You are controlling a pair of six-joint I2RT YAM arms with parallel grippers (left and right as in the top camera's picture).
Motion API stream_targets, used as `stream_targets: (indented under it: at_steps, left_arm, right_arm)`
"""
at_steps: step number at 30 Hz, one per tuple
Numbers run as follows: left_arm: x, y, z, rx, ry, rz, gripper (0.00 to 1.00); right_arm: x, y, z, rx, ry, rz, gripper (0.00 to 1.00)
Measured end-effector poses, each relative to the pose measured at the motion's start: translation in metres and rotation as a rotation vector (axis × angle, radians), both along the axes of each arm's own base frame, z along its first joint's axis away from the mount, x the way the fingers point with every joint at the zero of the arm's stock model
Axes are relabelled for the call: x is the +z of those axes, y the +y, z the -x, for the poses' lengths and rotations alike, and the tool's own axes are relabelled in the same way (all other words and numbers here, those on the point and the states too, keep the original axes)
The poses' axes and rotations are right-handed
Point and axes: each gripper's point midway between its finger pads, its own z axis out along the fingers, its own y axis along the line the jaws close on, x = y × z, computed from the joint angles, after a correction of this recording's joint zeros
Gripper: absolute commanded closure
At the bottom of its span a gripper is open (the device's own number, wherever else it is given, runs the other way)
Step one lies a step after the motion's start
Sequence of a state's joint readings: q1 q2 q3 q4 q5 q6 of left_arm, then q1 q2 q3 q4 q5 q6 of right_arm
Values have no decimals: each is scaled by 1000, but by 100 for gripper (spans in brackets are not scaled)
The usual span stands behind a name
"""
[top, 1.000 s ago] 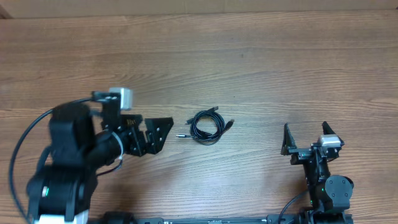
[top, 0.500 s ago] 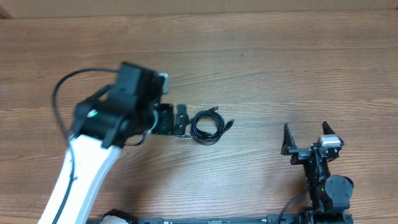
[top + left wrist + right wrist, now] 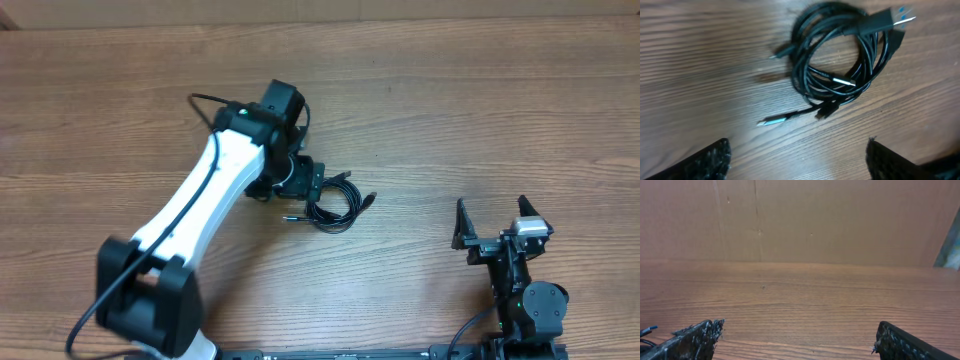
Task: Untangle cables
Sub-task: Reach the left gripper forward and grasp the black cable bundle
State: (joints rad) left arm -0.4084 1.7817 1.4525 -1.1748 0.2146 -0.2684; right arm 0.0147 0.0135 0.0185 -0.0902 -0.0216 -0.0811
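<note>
Left hand [image 3: 314,190] has swung in; cables [image 3: 799,70] lie just ahead of its spread fingers.

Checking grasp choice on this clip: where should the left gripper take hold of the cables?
Probably the plug-ended tail, pinched from straight above. In the left wrist view it lies flat on the table, sticking out clear of the coil and pointing toward the open left gripper.

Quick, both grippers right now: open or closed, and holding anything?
Left gripper: open, holding nothing, right by the cables.
Right gripper: open, holding nothing.
</note>
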Motion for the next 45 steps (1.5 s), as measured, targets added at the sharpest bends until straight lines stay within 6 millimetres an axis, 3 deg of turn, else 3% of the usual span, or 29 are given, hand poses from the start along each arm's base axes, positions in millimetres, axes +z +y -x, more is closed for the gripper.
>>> stream_targets:
  at_steps: [7, 14, 21, 37, 45]
  left_arm:
    - [-45, -13, -2, -57, 103, 24, 27]
    - [-65, -16, -3, -58, 142, 20, 44]
    - [-70, -19, -9, 5, 139, 20, 55]
    - [-79, -22, -12, 96, 91, -106, 58]
    - [-82, -15, -13, 142, 83, -142, 69]
  right_arm:
    - [0, 0, 0, 0, -1, 0, 0]
    - [0, 0, 0, 0, 0, 0, 0]
    - [0, 0, 0, 0, 0, 0, 0]
    - [0, 0, 0, 0, 0, 0, 0]
    - [0, 0, 0, 0, 0, 0, 0]
